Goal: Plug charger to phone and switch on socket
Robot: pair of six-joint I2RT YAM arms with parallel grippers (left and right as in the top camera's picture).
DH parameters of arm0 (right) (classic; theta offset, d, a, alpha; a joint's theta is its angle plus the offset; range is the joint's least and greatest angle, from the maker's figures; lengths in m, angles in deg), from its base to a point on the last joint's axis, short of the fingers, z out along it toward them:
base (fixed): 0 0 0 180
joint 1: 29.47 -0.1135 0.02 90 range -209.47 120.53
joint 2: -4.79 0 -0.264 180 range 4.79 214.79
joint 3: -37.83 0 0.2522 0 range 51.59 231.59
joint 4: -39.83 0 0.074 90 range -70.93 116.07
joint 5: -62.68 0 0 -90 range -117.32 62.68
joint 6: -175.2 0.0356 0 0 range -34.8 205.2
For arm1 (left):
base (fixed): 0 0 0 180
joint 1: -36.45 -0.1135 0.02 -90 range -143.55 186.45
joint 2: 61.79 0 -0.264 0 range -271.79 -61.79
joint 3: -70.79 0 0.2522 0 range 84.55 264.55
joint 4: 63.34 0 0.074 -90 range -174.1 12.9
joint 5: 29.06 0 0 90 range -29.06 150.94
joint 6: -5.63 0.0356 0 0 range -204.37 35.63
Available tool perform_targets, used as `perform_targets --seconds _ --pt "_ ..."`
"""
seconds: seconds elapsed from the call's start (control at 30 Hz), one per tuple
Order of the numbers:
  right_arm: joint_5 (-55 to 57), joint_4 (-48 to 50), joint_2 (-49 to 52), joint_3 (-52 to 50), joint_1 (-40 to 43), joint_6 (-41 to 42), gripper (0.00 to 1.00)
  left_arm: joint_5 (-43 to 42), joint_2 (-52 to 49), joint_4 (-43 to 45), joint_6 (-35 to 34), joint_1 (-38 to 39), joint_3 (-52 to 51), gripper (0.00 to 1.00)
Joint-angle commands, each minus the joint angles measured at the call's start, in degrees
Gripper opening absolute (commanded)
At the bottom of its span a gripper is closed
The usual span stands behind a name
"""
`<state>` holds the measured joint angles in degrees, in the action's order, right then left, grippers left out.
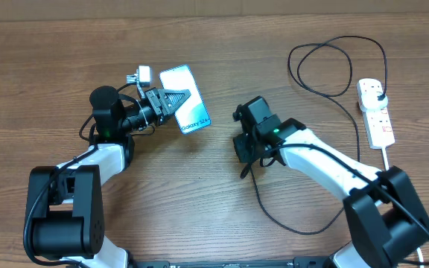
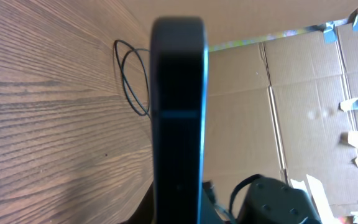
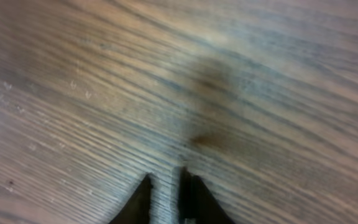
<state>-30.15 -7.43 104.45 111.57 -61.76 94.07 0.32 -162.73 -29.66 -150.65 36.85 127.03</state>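
L gripper (image 1: 179, 100) is clamped on the phone (image 1: 196, 117), lit screen facing up, tilted on the diagonal. It's lifted clear of the table (image 1: 199, 205). L wrist view shows the phone (image 2: 178, 112) edge-on: a dark bar filling the centre.

Further R, mid-table, the R gripper (image 1: 244, 149) points down at bare wood. In the R wrist view its jaws are a narrow gap apart, w/ nothing between them.

The charger cable (image 1: 307, 232) runs out from under that wrist, curves toward the near edge, then loops near the far edge. Its plug sits in the socket (image 1: 376, 112) at far R. The connector end is hidden by the R wrist.

Step in hand, I judge: picking up the connector.

- Grip just behind the metal tip, w/ the tip sticking out fwd, so it can line up w/ the phone's port.
- Hold the phone steady, port end toward the R arm.
- Leave slack in the cable.
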Motion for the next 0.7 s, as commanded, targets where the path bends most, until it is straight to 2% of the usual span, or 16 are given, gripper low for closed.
perform_targets --seconds 0.0,0.07,0.4,0.67 --pt "2.8 0.3 0.6 0.1 -0.2 -0.4 0.58 -0.4 0.9 0.3 2.1 0.4 1.2 0.04" --pt "2.8 0.3 0.6 0.2 -0.2 -0.3 0.67 -0.5 0.9 0.3 2.1 0.4 1.2 0.04" --pt "5.7 -9.6 -2.1 7.3 -0.2 -0.3 0.81 -0.5 0.9 -5.8 7.8 -0.1 1.2 0.04" --pt "7.4 -11.0 -2.6 5.3 -0.5 -0.3 0.77 -0.5 0.9 -6.7 8.5 -0.2 1.2 0.04"
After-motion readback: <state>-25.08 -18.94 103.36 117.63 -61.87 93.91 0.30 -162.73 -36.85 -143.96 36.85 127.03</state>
